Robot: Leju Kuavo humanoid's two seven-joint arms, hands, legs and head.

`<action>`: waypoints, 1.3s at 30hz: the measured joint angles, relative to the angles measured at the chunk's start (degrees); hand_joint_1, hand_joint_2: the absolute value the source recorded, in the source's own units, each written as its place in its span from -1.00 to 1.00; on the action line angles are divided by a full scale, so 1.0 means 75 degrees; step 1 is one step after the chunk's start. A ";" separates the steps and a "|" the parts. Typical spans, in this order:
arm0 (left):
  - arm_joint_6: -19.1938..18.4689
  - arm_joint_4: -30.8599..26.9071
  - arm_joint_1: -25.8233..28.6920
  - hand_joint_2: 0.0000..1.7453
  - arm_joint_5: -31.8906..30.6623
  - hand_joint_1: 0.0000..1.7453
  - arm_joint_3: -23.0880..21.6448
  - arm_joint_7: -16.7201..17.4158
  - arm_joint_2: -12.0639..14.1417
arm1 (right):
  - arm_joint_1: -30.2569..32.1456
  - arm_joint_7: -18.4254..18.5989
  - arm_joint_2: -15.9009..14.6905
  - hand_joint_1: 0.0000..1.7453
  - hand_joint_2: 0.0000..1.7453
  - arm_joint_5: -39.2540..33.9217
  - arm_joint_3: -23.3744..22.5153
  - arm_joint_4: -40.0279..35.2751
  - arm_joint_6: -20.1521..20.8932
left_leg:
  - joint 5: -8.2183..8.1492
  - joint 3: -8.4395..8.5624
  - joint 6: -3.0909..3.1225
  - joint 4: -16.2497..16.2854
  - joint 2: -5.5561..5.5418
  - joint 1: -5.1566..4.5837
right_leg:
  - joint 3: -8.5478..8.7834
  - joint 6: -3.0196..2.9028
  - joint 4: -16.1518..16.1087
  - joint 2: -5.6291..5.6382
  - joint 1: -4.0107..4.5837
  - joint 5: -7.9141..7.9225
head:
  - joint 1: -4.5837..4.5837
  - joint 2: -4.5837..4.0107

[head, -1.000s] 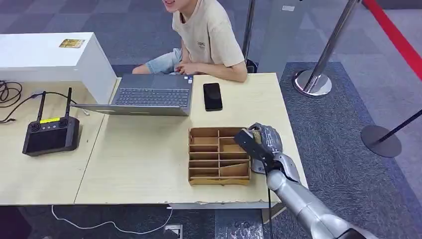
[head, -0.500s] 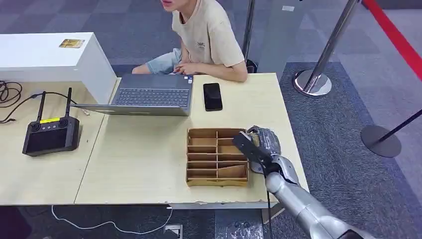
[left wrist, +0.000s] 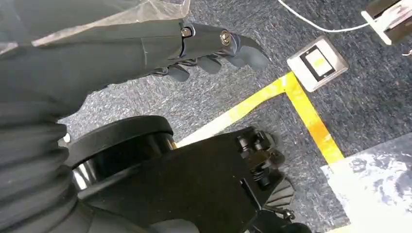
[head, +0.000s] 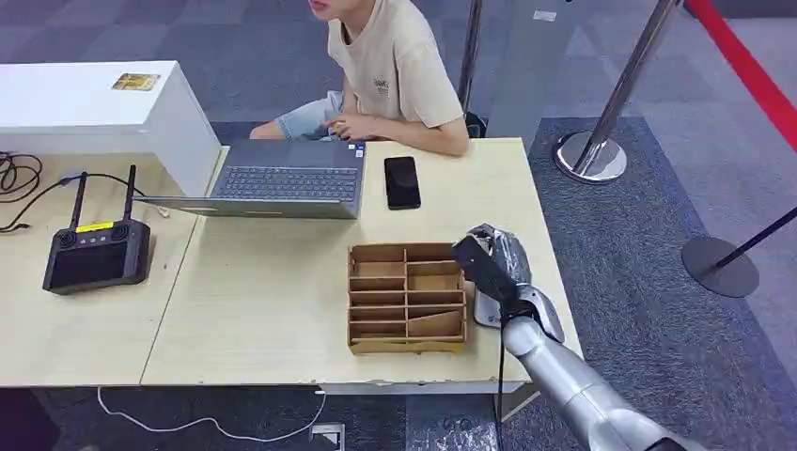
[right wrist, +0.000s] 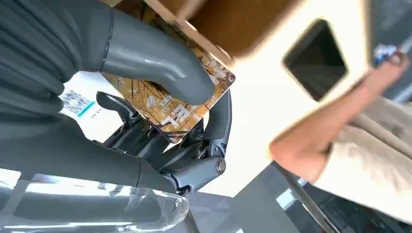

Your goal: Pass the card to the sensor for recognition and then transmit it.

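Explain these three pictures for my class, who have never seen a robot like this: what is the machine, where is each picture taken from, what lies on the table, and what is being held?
This is a humanoid robot with two silver arms. The wide picture comes from a camera high on its body, looking down at a wooden table. On it lie a compartmented cardboard tray, a laptop, a phone and a remote controller; a person sits behind. The other two pictures come from wrist cameras. The right hand pinches a patterned card under its thumb. The left hand hangs over the carpet, holding nothing.
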 joint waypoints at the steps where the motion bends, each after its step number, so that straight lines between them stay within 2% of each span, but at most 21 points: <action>1: 0.0000 0.0003 0.0010 1.00 -0.0006 -1.00 0.0000 0.0000 0.0006 | 0.0019 -0.0055 -0.0006 1.00 1.00 -0.0139 -0.0055 -0.0145 0.0023 | 0.0000 -0.0001 0.0000 -0.0001 0.0001 0.0000 | -0.0002 0.0000 0.0000 0.0000 0.0000 0.0000 | -0.0003 0.0000; 5: 0.0026 0.0017 0.0025 1.00 -0.0032 -1.00 0.0000 0.0006 0.0038 | 0.0043 -0.0204 -0.0064 1.00 1.00 -0.0676 -0.0288 -0.0918 0.0227 | 0.0000 0.0000 0.0000 0.0000 0.0001 0.0000 | 0.0000 0.0000 0.0001 0.0001 0.0000 0.0000 | -0.0003 0.0000; 11: 0.0044 0.0020 -0.0001 1.00 -0.0140 -1.00 0.0003 0.0146 0.0271 | -0.0124 -0.0122 -0.0011 1.00 1.00 -0.0748 -0.0344 -0.1678 0.0449 | 0.0001 0.0003 -0.0001 -0.0001 0.0005 0.0002 | 0.0003 0.0000 0.0005 0.0002 0.0004 0.0000 | -0.0003 0.0000; 16: 0.0026 0.0020 -0.0050 1.00 -0.0186 -1.00 0.0012 0.0239 0.0525 | -0.0403 -0.0032 0.0166 1.00 1.00 -0.0699 -0.0291 -0.1666 0.0399 | 0.0006 0.0005 -0.0007 -0.0003 0.0000 0.0007 | 0.0007 -0.0001 0.0006 0.0000 0.0007 0.0000 | -0.0003 0.0000; 26: 0.0041 0.0003 0.0063 1.00 -0.0184 -1.00 0.0020 0.0420 0.0781 | -0.0272 0.0134 0.0286 1.00 1.00 -0.0576 -0.0210 -0.1139 0.0125 | 0.0005 0.0002 -0.0007 -0.0001 -0.0001 0.0005 | 0.0004 0.0000 0.0005 0.0000 0.0004 0.0000 | -0.0003 0.0000; 39: 0.0073 -0.0009 0.0126 1.00 -0.0128 -1.00 0.0082 0.0490 0.0886 | 0.0436 0.0504 -0.0222 1.00 1.00 -0.0343 -0.0516 -0.0856 -0.0341 | 0.0005 0.0006 -0.0007 0.0005 0.0003 0.0003 | 0.0005 0.0002 0.0004 0.0002 0.0001 0.0002 | 0.0000 0.0000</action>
